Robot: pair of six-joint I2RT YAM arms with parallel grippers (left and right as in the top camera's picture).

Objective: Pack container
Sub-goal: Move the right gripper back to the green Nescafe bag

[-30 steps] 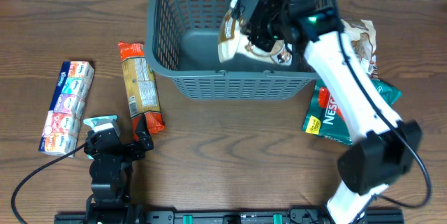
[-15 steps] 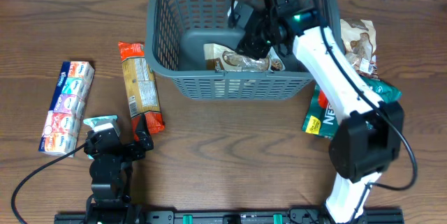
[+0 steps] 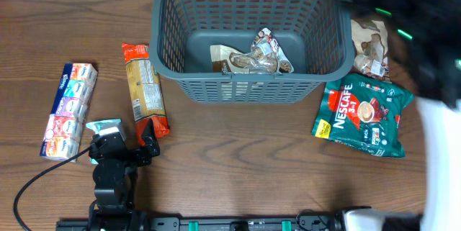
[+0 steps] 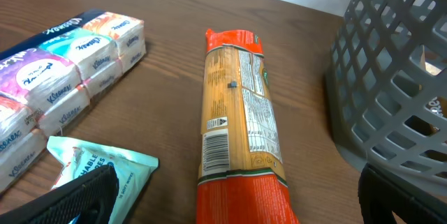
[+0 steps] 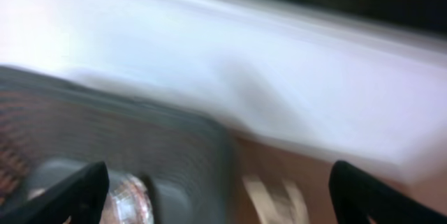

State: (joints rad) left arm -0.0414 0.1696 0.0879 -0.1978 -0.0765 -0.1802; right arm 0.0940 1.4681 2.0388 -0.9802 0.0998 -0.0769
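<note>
The container [image 3: 248, 85], a dark grey slotted basket, stands at the back centre of the table. A brown and white packet [image 3: 245, 60] lies on its floor. My right arm [image 3: 421, 37] is a dark blur above the table's right side. In the right wrist view my right gripper [image 5: 220, 185] is open with nothing between its fingers, over the basket's blurred right wall [image 5: 154, 133]. My left gripper [image 3: 124, 136] rests open at the front left. The near end of an orange packet [image 4: 241, 119] lies between its fingers.
Left of the basket lie the orange packet [image 3: 145, 87], a tissue multipack [image 3: 68, 109] and a teal wipes packet [image 3: 104, 125]. On the right are a green Nescafe pouch [image 3: 364, 116] and a brown and white packet [image 3: 369, 44].
My right gripper opened and let the brown packet drop into the basket, then swung away up and to the right. The left arm has not moved.
</note>
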